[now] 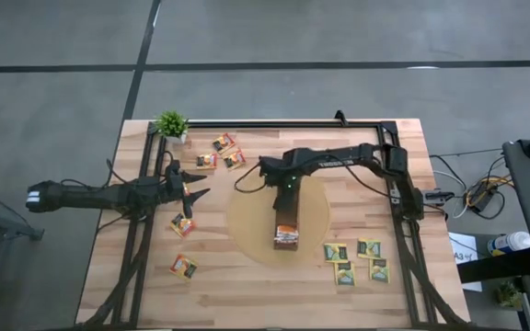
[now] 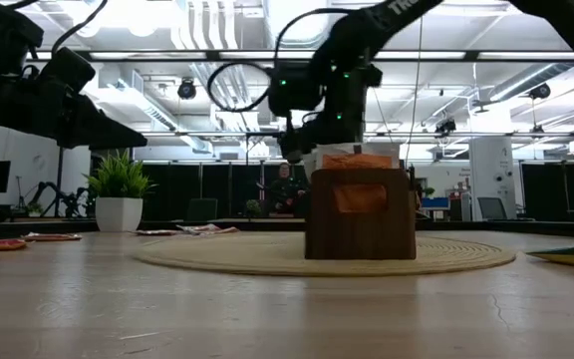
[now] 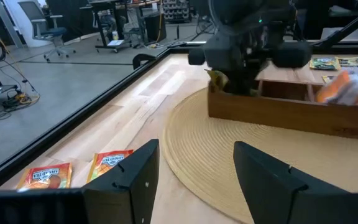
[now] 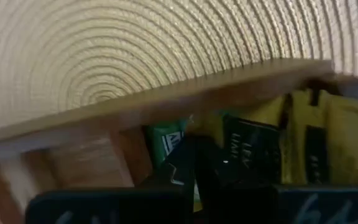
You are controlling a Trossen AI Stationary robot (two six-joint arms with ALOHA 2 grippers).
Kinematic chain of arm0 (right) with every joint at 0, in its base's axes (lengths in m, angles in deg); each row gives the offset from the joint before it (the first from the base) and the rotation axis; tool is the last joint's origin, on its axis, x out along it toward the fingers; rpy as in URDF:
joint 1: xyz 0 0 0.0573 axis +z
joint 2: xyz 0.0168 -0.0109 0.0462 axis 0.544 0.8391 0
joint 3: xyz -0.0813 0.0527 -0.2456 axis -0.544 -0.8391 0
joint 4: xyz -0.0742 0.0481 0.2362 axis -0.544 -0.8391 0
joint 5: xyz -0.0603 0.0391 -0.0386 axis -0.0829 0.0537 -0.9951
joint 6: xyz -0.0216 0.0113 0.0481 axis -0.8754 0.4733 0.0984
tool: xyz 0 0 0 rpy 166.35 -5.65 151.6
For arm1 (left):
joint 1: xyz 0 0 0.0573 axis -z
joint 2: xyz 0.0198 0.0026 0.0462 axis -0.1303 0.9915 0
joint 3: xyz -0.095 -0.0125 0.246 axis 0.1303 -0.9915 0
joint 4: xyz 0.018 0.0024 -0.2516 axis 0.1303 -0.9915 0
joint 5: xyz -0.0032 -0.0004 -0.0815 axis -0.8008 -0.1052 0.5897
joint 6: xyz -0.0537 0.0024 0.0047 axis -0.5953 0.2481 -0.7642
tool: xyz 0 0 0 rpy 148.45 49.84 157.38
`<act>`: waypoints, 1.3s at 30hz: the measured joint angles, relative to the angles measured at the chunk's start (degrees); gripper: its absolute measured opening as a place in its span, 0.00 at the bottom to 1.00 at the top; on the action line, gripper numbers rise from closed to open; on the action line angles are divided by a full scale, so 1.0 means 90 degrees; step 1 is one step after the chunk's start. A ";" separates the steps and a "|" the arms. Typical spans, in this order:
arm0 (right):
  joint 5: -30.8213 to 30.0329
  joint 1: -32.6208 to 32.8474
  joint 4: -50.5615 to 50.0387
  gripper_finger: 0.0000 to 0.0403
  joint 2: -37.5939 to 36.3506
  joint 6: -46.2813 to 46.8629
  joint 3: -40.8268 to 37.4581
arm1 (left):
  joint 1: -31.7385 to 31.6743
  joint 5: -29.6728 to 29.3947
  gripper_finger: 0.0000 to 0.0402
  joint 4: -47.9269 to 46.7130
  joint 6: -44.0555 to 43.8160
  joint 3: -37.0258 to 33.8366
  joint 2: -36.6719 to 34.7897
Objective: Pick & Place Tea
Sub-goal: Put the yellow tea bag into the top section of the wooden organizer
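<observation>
A long brown box (image 1: 286,230) stands on a round woven mat (image 1: 247,221). My right gripper (image 1: 284,190) points down into the box's far end, shut on a dark green-and-yellow tea sachet (image 4: 241,148) among others of that kind (image 4: 340,143). Orange sachets (image 3: 347,87) stick up from another compartment. Loose orange tea sachets (image 1: 224,152) lie flat at the far left and near left (image 1: 183,245), and green-and-yellow ones (image 1: 357,259) at the near right. My left gripper (image 1: 191,184) hovers open left of the mat, holding nothing. My right gripper pinches a green-and-yellow sachet between its two shut fingers (image 4: 185,171), coming from above and pointing down. A yellow-green edge (image 3: 217,76) shows beside the fingers, just above the box's wall. The fingers themselves hide which part of the sachet they have.
A small potted plant (image 1: 171,124) stands at the far left corner. Black frame rails (image 1: 403,221) run along the table's sides and far edge. Bare wood lies along the near edge.
</observation>
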 joint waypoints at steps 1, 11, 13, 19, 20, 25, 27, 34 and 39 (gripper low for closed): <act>0.0195 -0.0008 0.0202 0.02 0.0024 0.0042 -0.0161 | 0.0000 -0.0002 0.50 0.0000 0.0000 0.0000 0.0000; 0.0125 -0.0024 -0.0043 0.02 -0.0114 0.0002 -0.0060 | 0.0002 0.0000 0.50 0.0000 -0.0002 0.0000 0.0002; -0.0033 -0.0015 -0.0272 0.02 -0.0160 -0.0008 0.0143 | 0.0002 -0.0002 0.50 0.0000 0.0000 0.0002 0.0002; -0.0545 -0.0007 -0.1256 0.02 -0.0376 0.0002 0.0995 | 0.0002 0.0000 0.50 0.0000 -0.0002 0.0000 -0.0002; -0.0614 0.0005 -0.1399 0.02 -0.0376 0.0002 0.1130 | 0.0002 -0.0002 0.50 0.0000 0.0000 0.0000 -0.0002; -0.0956 0.0023 -0.2039 0.02 -0.0412 -0.0014 0.1772 | 0.0002 0.0000 0.50 0.0000 -0.0001 0.0001 0.0000; -0.1110 0.0013 -0.2206 0.02 -0.0421 -0.0046 0.1934 | 0.0002 -0.0002 0.50 0.0000 0.0000 0.0002 0.0000; -0.1078 -0.0037 -0.1574 0.02 -0.0442 -0.0183 0.1304 | 0.0000 0.0000 0.50 0.0000 -0.0002 0.0001 0.0000; -0.0257 -0.0072 -0.0211 0.02 -0.0080 -0.0110 0.0021 | 0.0000 -0.0002 0.50 0.0000 0.0000 0.0002 0.0000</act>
